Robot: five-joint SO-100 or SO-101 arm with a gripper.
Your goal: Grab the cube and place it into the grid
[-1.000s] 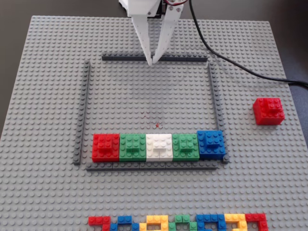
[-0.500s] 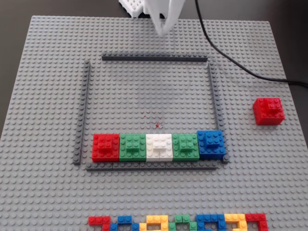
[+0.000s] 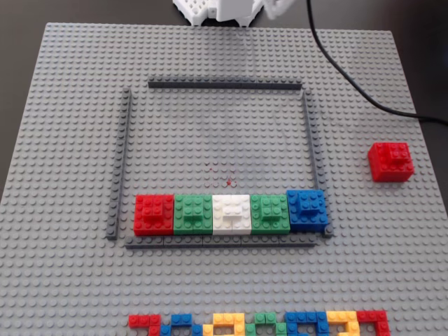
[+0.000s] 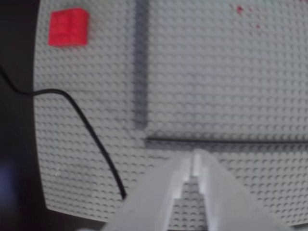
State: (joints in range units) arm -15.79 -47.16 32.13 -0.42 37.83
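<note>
Fixed view shows the cube sitting alone on the light grey baseplate, well to the right of the grid and outside it, clear of everything else. Inside the grid, along its near strip, a row of blocks runs red, green, white, green, blue from left to right, touching one another. A strip of small mixed-colour bricks lies at the near edge of the baseplate. Only a white part of the arm shows at the far edge, with a black cable trailing off to the right. From the wrist view, the gripper hangs above the far part of the baseplate, its two white fingers drawn together at the tips and holding nothing. The cube appears at upper left there, well apart from the gripper.
</note>
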